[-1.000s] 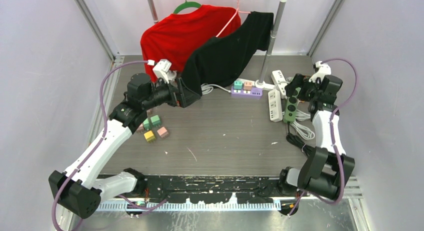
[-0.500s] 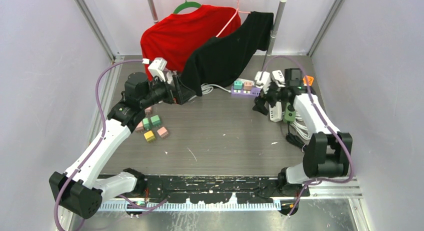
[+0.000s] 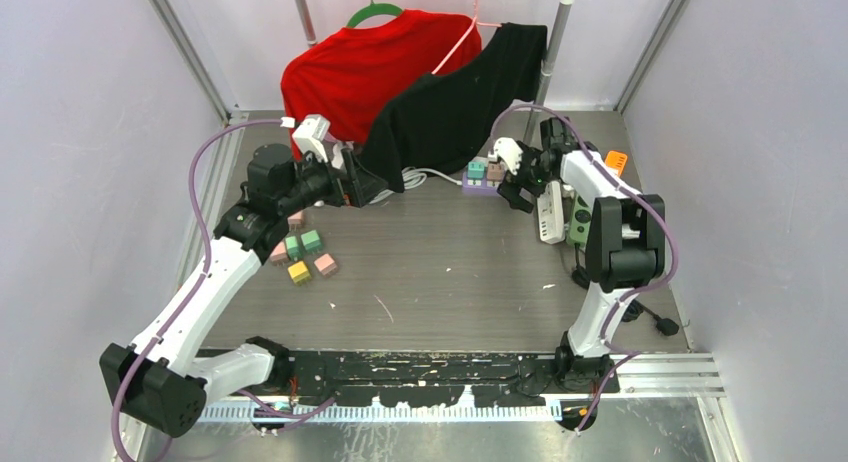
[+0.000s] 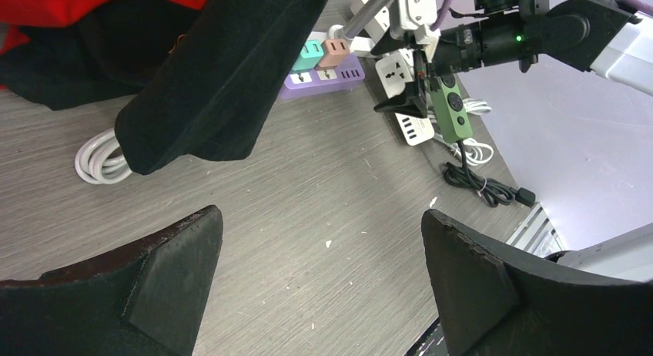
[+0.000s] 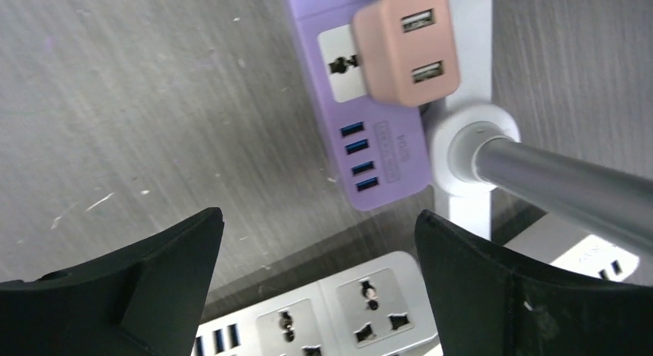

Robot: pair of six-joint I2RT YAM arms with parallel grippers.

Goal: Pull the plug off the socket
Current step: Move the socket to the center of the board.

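Note:
A purple power strip [image 3: 497, 186] lies at the back middle of the table with a teal plug [image 3: 477, 168] and a pink plug [image 3: 496, 169] in it. The right wrist view shows the strip [image 5: 362, 125] and the pink plug [image 5: 406, 54] with two USB ports. My right gripper [image 3: 515, 190] is open and empty, hovering just right of the strip's end [image 5: 317, 225], over a white power strip [image 5: 331, 317]. My left gripper [image 3: 375, 187] is open and empty above the table [image 4: 322, 217], left of the purple strip [image 4: 323, 72], beside the black cloth.
A clothes rack pole [image 5: 554, 179] with a white round base stands right beside the purple strip. A black garment [image 3: 450, 102] and a red shirt [image 3: 350, 67] hang at the back. A green strip [image 3: 581, 220], white cable coil [image 4: 96, 159] and coloured blocks [image 3: 303, 257] lie around.
My right arm has swung from the right side leftwards, over the white strips to the purple strip's end. My left gripper has shifted slightly back and left.

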